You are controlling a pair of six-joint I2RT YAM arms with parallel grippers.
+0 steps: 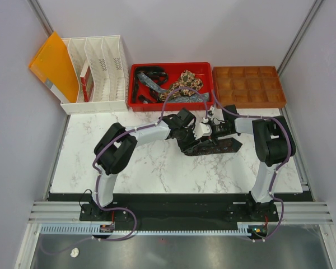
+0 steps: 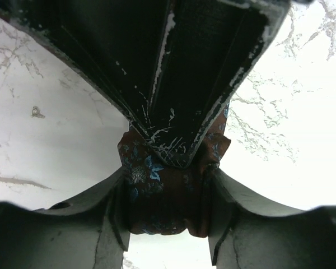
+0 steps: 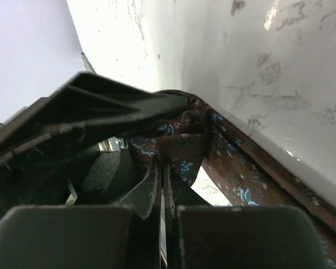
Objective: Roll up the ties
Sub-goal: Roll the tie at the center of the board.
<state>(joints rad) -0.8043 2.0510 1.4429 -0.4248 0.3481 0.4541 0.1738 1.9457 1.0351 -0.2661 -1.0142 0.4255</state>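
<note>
**Figure. Two-arm hold on a tie, mid-table.** A dark brown tie with small blue flowers lies on the marble table, just toward 3 o'clock from its centre. Both arms meet over its 9 o'clock end.

The left gripper has its jaws half open on either side of a bunched fold of the cloth. The right gripper has its jaws pressed almost together, pinching a pleat of the same fold at their tips. From there the rest of the band trails away flat across the marble toward 3 o'clock.

Unrolled ties wait in a red bin at 12 o'clock.

*Handling.* The fabric looks light, limp and smooth-faced. It will likely crease and sag rather than hold a shape, and a loose turn may slip open. A hold on the folded end, across the band's full width, seems the soundest.

*Lettering.* No brand, label or writing can be read in any view.
</note>
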